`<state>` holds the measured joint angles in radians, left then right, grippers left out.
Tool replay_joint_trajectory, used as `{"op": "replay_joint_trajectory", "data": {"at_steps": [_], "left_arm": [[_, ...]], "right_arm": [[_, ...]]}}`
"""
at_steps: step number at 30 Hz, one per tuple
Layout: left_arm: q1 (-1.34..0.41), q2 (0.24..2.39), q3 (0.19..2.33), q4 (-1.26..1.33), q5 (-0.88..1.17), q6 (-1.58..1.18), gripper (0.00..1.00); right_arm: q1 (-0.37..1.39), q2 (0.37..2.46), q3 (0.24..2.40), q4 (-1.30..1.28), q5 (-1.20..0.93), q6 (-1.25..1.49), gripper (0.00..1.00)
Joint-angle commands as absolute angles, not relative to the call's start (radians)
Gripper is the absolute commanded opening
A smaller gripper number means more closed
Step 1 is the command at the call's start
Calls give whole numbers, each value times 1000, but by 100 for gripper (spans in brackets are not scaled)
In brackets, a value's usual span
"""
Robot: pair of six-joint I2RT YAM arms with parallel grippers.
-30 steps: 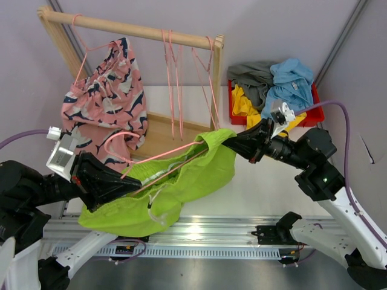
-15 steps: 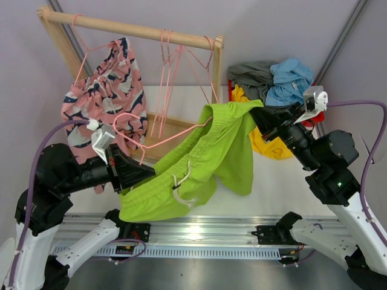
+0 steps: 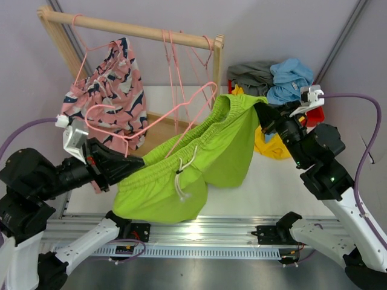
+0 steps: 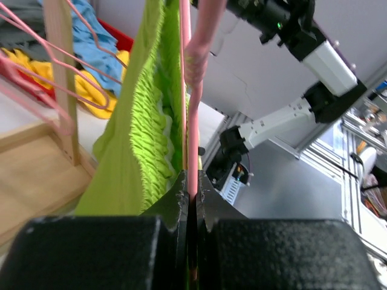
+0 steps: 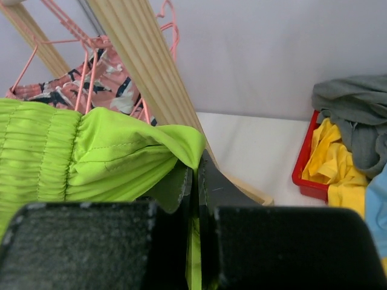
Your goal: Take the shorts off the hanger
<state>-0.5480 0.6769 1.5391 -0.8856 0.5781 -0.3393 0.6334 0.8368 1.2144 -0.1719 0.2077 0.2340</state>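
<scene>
Lime shorts (image 3: pixel 199 163) against pink hanger (image 4: pixel 193 127)

Lime green shorts (image 3: pixel 208 160) on pink hanger (image 3: pixel 181 101)

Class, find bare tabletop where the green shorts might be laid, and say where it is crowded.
Bare white table lies between the lime green shorts, the red bin and the right arm. Crowded: the heaped bin, and under the rack with the patterned shorts and pink hangers.

Lilac walls (image 3: pixel 272 24) — white table (image 3: pixel 269 184)
</scene>
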Motion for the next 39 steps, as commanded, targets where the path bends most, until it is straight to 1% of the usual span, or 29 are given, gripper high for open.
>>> {"op": "replay_joint_trajectory", "data": {"at_steps": [1, 2, 3, 5, 6, 8, 9, 10, 13, 15, 16, 18, 19, 21, 23, 24, 25, 27, 28, 29, 30, 31, 33, 34, 35, 36, 37, 38, 39], "left_arm": [[-560, 721, 1629, -888, 476, -357, 0], [-558, 733, 1637, -852, 442, -365, 0], [-560, 747, 1641, -823, 381, -397, 0], [-558, 773, 1629, -705, 351, -434, 0], [-558, 781, 1617, -660, 348, -463, 0], [-560, 801, 1586, -583, 330, -495, 0], [-558, 813, 1585, -531, 331, -502, 0], [-558, 843, 1595, -522, 334, -506, 0], [-561, 880, 1660, -580, 321, -482, 0], [-560, 887, 1745, -670, 244, -402, 0], [-561, 881, 1799, -781, 138, -349, 0], [-561, 864, 1819, -879, 39, -310, 0], [-561, 848, 1819, -938, 3, -302, 0], [-560, 790, 1795, -971, -82, -295, 0], [-560, 756, 1775, -1000, -119, -301, 0], [-561, 727, 1746, -1012, -130, -302, 0], [-560, 712, 1735, -1025, -141, -305, 0], [-560, 680, 1695, -1048, -175, -318, 0], [-560, 655, 1687, -1048, -181, -321, 0], [-558, 652, 1686, -1055, -183, -319, 0], [-560, 656, 1689, -1063, -187, -318, 0], [-560, 670, 1689, -1069, -190, -314, 0], [-560, 680, 1683, -1063, -189, -313, 0], [-558, 681, 1669, -1052, -184, -311, 0], [-560, 683, 1664, -1040, -180, -313, 0], [-558, 684, 1661, -1025, -176, -313, 0], [-560, 690, 1663, -1022, -181, -314, 0], [-560, 707, 1664, -1017, -184, -318, 0], [-560, 715, 1661, -1009, -187, -318, 0]], "right_arm": [[609, 798, 1206, -112, 174, 232, 0], [612, 790, 1171, -74, -26, 221, 0], [620, 775, 1149, -52, -129, 213, 0], [690, 772, 1120, -23, -280, 210, 0], [731, 782, 1121, -32, -284, 209, 0], [897, 799, 1127, -67, -256, 175, 0], [961, 808, 1147, -86, -165, 151, 0], [1086, 822, 1157, -119, -97, 96, 0], [1208, 807, 1184, -143, 167, 11, 0], [1223, 792, 1212, -155, 248, -12, 0], [1221, 775, 1250, -161, 334, -59, 0], [1221, 761, 1296, -155, 409, -112, 0], [1221, 756, 1346, -135, 504, -139, 0], [1220, 755, 1393, -98, 593, -240, 0], [1218, 764, 1416, 64, 743, -329, 0], [1213, 772, 1407, 143, 786, -460, 0], [1209, 782, 1387, 340, 819, -541, 0], [1133, 854, 1354, 490, 831, -720, 0], [1070, 894, 1379, 482, 815, -712, 0], [986, 978, 1484, 401, 736, -651, 0], [880, 1021, 1558, 293, 650, -415, 0], [642, 1063, 1625, 109, 550, -296, 0], [443, 1193, 1768, 58, 313, -133, 0], [301, 1250, 1820, 46, 263, -32, 0], [243, 1312, 1883, 34, 218, 0, 0], [192, 1383, 2057, 16, 127, 43, 0], [151, 1546, 2163, -48, 86, 93, 0], [93, 1634, 2280, -72, 52, 110, 0], [69, 1726, 2522, -89, 25, 121, 0]]}}
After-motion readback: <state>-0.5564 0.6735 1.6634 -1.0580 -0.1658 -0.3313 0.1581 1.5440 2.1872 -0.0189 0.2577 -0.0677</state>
